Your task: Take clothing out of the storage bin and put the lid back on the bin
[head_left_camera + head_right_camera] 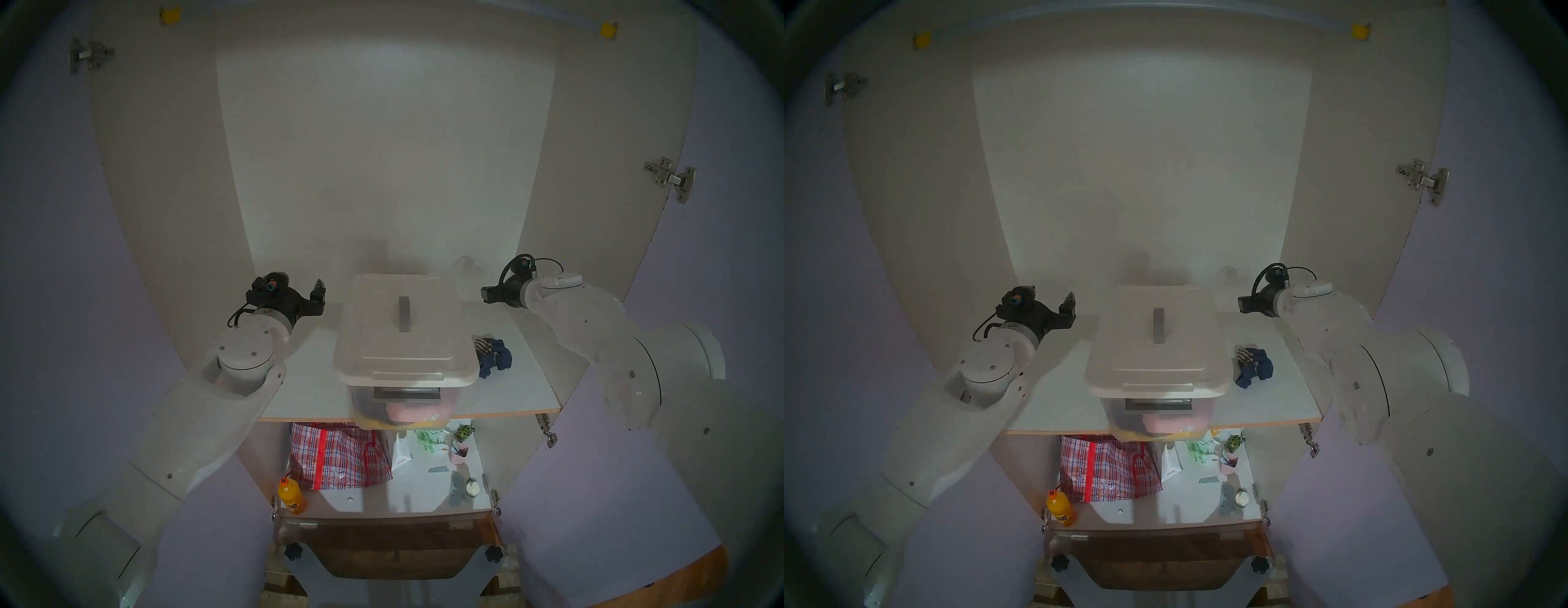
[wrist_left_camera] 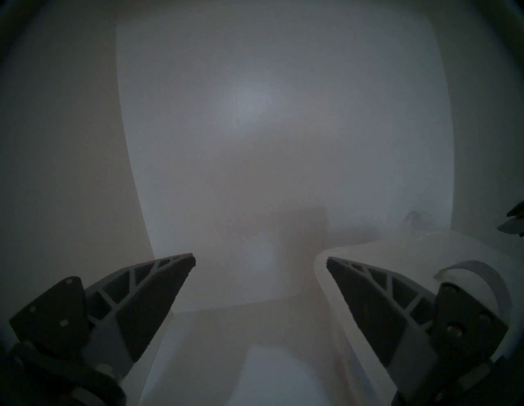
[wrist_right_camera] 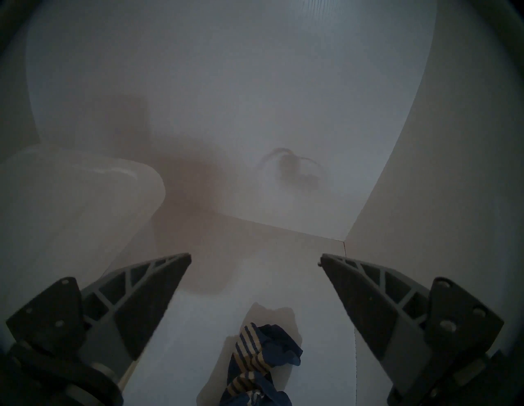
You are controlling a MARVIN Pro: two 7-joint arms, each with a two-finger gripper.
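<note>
Lengthwise, the lid (image 1: 403, 327) runs front-to-back atop the storage bin (image 1: 365, 403).

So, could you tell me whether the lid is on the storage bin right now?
On. The lid covers the storage bin, both grippers clear of it; whether it is latched cannot be told.

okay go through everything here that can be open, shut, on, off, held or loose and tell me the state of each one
lid: on the storage bin, nothing holding it
storage bin: covered, pink cloth inside
clothing: out of the bin, loose on the shelf at the bin's right
left gripper: jaws open, empty
right gripper: jaws open, empty
orange bottle: upright, lower shelf
</note>
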